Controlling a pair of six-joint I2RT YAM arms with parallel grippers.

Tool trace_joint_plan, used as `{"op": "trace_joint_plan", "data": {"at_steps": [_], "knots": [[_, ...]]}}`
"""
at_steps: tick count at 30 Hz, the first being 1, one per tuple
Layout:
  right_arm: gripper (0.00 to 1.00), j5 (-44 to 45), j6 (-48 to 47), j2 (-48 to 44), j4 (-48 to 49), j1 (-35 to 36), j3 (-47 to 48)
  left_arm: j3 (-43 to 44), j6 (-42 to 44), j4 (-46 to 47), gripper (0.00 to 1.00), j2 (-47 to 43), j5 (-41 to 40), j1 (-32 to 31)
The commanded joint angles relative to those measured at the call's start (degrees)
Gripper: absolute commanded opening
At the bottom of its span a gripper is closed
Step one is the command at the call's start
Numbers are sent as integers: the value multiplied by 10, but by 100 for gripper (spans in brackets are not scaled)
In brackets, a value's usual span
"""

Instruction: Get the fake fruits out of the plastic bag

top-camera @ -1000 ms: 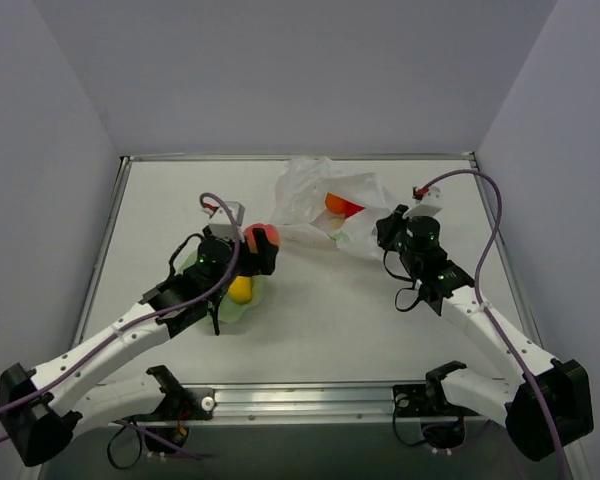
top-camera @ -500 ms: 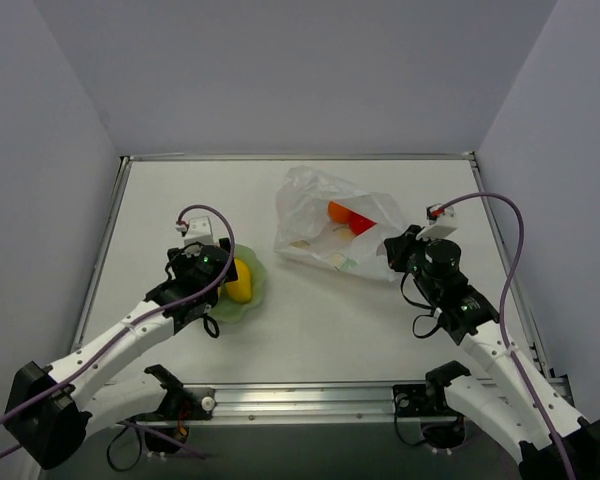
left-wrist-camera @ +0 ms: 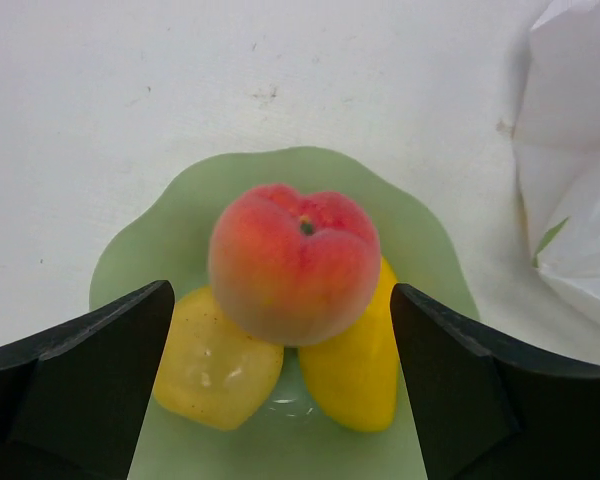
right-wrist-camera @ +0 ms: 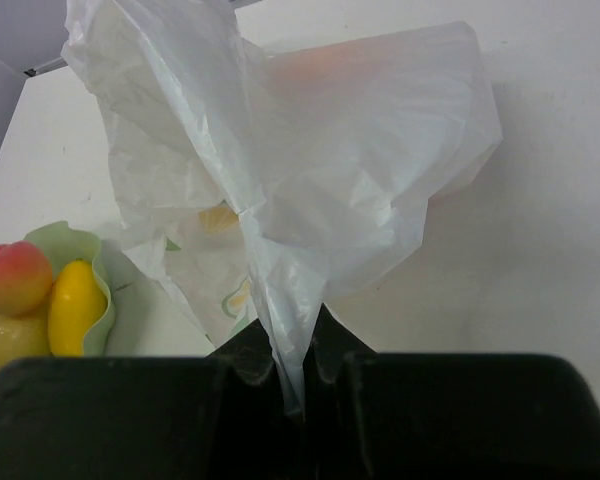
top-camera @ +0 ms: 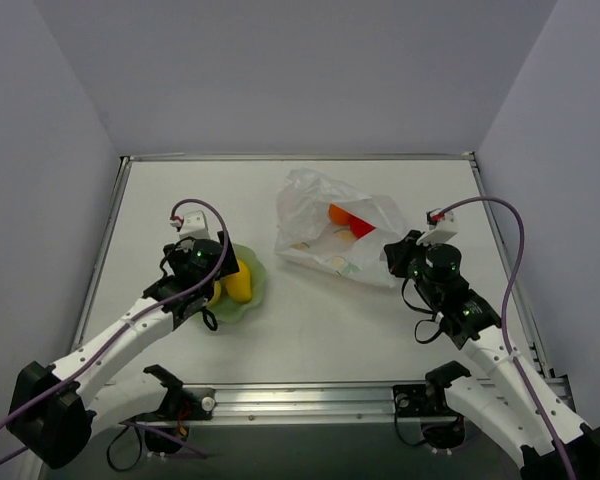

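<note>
The plastic bag lies crinkled at the table's middle back, with an orange ball and a red apple showing through it. My right gripper is shut on the bag's near corner. A peach-pink fruit rests on two yellow fruits in the pale green bowl. My left gripper is open just above the bowl, its fingers either side of the fruits, holding nothing. In the top view the left gripper covers most of the bowl.
The table's metal rail runs along the near edge. Purple cables loop over both arms. Grey walls close in the back and both sides.
The left gripper carried the peach-pink fruit from near the bag back over the bowl and let it go there. The right gripper drew the bag's corner toward the right and near side.
</note>
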Motion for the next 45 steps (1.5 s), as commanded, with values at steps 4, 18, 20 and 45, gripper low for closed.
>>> {"op": "trace_joint_plan", "data": {"at_steps": [4, 18, 20, 45], "knots": [[0, 0, 17, -24, -1, 3, -18, 22, -2, -17, 88, -40, 8, 1], [0, 13, 19, -24, -14, 3, -14, 90, 31, 101, 72, -6, 85, -183], [0, 13, 32, -25, -14, 4, -24, 125, 40, 109, 70, 60, 116, -203], [0, 47, 46, -82, -132, 20, 5, 552, 96, 250, 100, 620, 124, -227]]}}
